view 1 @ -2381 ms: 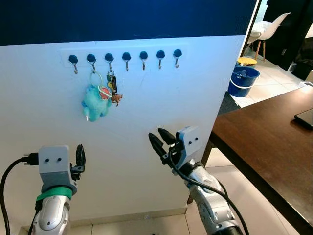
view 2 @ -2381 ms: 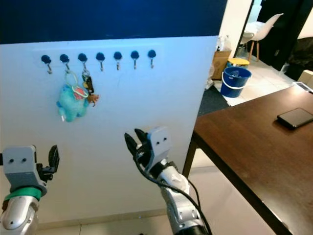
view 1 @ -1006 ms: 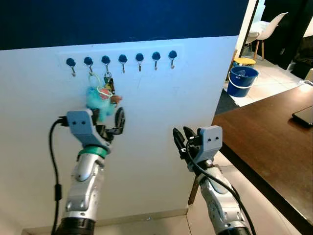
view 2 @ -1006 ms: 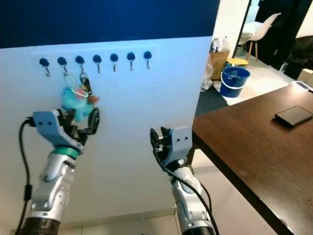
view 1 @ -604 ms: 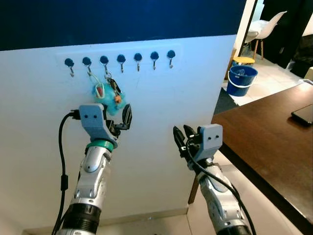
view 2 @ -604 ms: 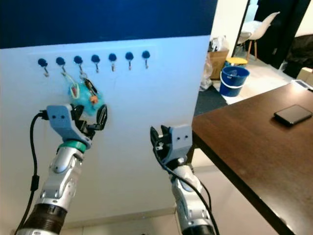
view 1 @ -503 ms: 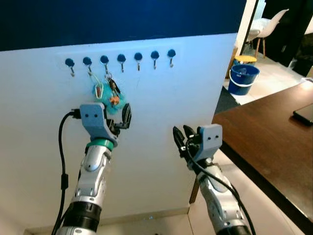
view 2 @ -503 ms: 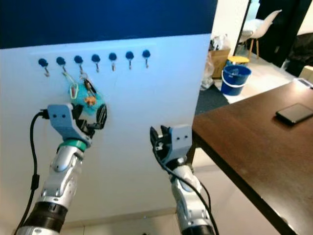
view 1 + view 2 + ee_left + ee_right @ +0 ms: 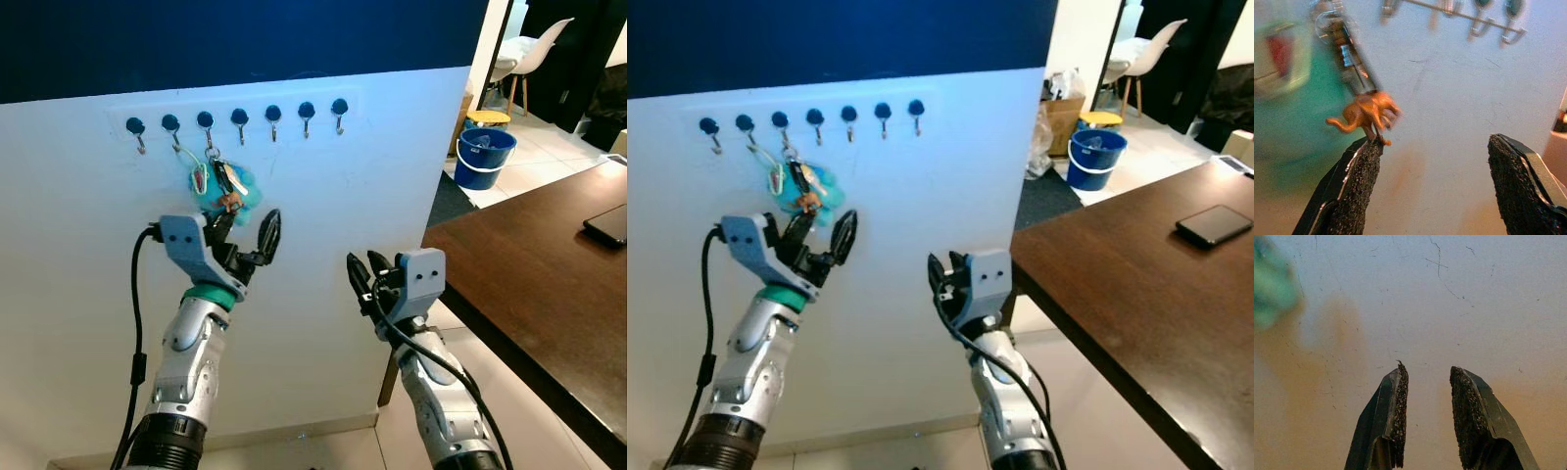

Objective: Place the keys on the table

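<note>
wall: we're facing a white panel point(image 9: 323, 255), with a hook row point(image 9: 238, 119) up top
keys: the keys point(image 9: 221, 183) hang off a hook, a teal plush off the next one to the left
left gripper point(image 9: 245, 230): spread wide just under the keys
right gripper point(image 9: 363, 279): slightly parted, holding nothing
room: dark table point(image 9: 549, 284) on our right, blue bucket point(image 9: 484, 160) behind it

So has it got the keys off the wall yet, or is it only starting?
Only starting. The keys, with a small orange animal charm, hang from a hook on the hook rail, next to a teal plush on its own hook. The left gripper is raised just below them, fingers wide open, gripping nothing. The right gripper waits lower, slightly open. Grasping, unhooking and carrying them to the brown table all remain.
</note>
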Motion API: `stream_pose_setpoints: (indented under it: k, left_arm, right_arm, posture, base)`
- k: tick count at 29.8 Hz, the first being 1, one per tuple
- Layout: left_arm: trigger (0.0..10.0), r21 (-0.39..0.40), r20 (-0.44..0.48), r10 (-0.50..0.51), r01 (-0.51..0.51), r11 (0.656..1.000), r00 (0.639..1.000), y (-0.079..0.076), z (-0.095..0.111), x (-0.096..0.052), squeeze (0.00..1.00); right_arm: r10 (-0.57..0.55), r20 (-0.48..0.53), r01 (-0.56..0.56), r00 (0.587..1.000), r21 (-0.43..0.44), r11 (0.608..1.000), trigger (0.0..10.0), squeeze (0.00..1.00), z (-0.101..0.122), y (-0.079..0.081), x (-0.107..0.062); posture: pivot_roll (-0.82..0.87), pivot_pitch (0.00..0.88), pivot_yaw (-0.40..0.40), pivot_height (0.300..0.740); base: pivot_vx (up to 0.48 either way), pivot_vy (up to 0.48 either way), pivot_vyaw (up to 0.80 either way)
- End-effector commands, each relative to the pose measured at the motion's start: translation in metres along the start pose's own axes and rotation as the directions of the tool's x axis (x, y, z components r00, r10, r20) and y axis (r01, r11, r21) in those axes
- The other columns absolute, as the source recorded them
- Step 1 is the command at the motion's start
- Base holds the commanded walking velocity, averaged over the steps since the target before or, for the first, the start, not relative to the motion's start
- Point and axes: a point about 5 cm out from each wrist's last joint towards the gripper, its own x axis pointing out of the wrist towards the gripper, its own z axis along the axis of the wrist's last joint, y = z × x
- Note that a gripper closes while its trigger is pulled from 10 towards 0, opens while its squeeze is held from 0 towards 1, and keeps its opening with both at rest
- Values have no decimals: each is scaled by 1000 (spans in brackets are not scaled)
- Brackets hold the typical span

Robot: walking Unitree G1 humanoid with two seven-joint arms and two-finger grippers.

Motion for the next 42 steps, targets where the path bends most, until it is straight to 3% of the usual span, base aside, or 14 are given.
stream_pose_setpoints:
  k: [1,6,11,12,16,17,18,19,20,21,24,27,37,42]
  left_arm:
    - [10000,45,-24,23,-22,999,999,6,-5,-7,0]
    - [10000,148,-52,147,-138,979,988,37,-7,-27,0]
    - [10000,321,-47,340,-308,895,939,86,5,-56,0]
    - [10000,321,-47,340,-308,895,939,86,5,-56,0]
    - [10000,383,-3,448,-413,826,894,111,19,-72,0]
    - [10000,375,-1,442,-410,832,897,112,21,-74,392]
    - [10000,375,-1,442,-410,832,897,112,21,-74,392]
    - [10000,365,-1,433,-403,840,902,112,22,-74,663]
    - [10000,365,-1,433,-403,840,902,112,22,-74,663]
    - [10000,351,-10,397,-369,861,918,107,22,-72,1000]
    - [10000,340,-23,345,-317,885,938,98,20,-68,1000]
    - [10000,220,-40,312,-296,929,949,85,13,-61,1000]
    - [10000,-14,-61,302,-304,953,951,75,7,-54,1000]
    - [10000,-63,-34,305,-307,950,952,79,10,-53,1000]
  right_arm:
    - [9,-19,-9,1000,5,1000,10000,0,-4,4,0]
    - [9,-21,-9,1000,4,1000,10000,0,-4,3,-1]
    - [18,-23,-18,1000,7,1000,10000,0,-4,6,1]
    - [18,-23,-18,1000,7,1000,10000,0,-4,6,1]
    - [22,-24,-22,999,8,1000,10000,0,-4,6,2]
    - [23,-24,-23,999,7,1000,10000,0,-4,6,2]
    - [23,-24,-23,999,7,1000,10000,0,-4,6,2]
    - [23,-24,-23,999,7,1000,10000,0,-4,6,2]
    - [23,-24,-23,999,7,1000,10000,0,-4,6,2]
    - [22,-24,-22,999,7,1000,10000,0,-4,5,2]
    - [20,-25,-20,999,6,1000,10000,0,-4,5,2]
    - [22,-25,-22,999,5,1000,10000,0,-4,5,2]
    - [22,-22,-22,999,4,1000,10000,0,-4,5,3]
    - [20,-22,-20,1000,3,1000,10000,0,-3,4,3]
  posture:
    - [-192,49,144,740]
    - [-187,49,138,740]
    - [-177,49,124,740]
    - [-177,49,124,740]
    - [-177,49,124,740]
    - [-177,49,124,740]
    - [-177,49,124,740]
    - [-177,49,124,740]
    - [-177,49,124,740]
    - [-176,52,123,740]
    - [-176,52,123,740]
    - [-178,52,122,740]
    - [-181,51,123,740]
    - [-181,51,123,740]
  base:
    - [0,0,0]
    - [0,0,0]
    - [0,0,0]
    - [0,0,0]
    - [0,0,0]
    - [0,0,0]
    - [0,0,0]
    - [0,0,0]
    - [0,0,0]
    - [0,0,0]
    - [0,0,0]
    - [0,0,0]
    - [0,0,0]
    - [0,0,0]
